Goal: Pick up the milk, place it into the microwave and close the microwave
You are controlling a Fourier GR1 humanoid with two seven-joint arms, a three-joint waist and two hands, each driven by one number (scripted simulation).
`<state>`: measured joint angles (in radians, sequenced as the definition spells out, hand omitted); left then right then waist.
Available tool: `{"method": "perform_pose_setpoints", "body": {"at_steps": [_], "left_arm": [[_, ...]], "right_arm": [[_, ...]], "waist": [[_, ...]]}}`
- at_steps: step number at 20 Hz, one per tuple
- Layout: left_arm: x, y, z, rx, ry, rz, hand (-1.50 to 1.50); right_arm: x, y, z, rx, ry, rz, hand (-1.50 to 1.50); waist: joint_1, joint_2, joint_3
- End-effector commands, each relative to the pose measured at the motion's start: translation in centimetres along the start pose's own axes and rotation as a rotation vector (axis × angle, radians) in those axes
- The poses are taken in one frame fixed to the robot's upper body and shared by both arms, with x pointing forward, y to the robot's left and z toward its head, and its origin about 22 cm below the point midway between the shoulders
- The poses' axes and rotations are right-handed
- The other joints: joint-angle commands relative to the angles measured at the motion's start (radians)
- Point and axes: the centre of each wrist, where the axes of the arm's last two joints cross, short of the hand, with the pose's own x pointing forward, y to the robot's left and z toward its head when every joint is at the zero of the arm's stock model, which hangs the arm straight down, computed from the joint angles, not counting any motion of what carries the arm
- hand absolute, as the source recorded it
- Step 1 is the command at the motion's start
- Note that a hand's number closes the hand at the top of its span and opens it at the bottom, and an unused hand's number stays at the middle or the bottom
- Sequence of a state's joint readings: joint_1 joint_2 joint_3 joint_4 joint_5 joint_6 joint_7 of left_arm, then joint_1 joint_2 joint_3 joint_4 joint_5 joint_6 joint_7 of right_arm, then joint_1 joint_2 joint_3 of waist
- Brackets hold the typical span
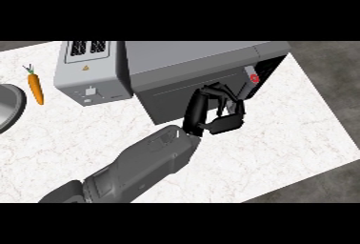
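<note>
White marble counter [281, 138]: fingers [226, 92] of the left hand [224, 124] curl narrow against the microwave door [169, 102], milk [252, 77] inside.

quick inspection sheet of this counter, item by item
surface: white marbled counter, nothing spilled
job's things: microwave, door looks shut or nearly so; milk not seen
clutter: toaster, carrot, grey bowl cut off by the left edge
hands: left hand against the microwave's front; right hand not in view
cables: nothing seen
surroundings: dark floor beyond the counter
</note>
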<state>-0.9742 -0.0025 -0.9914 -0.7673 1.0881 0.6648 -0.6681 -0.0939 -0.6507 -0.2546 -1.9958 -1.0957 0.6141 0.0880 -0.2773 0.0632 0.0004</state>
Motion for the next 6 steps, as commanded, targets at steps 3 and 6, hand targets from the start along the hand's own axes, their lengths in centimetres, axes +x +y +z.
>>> {"method": "perform_pose_setpoints", "body": {"at_steps": [3, 6], "left_arm": [[-3.61, 4.36, 0.25, 0.255, 0.17, -0.075, -1.5], [-3.53, 4.29, 0.11, 0.245, 0.168, -0.071, -1.5]], "right_arm": [[0.83, 0.02, 0.69, -0.02, 0.005, 0.009, -1.5], [1.04, 0.27, 0.77, -0.011, 0.02, 0.005, -1.5]], "waist": [[0.036, 0.006, -0.001], [0.042, 0.005, -0.001]]}}
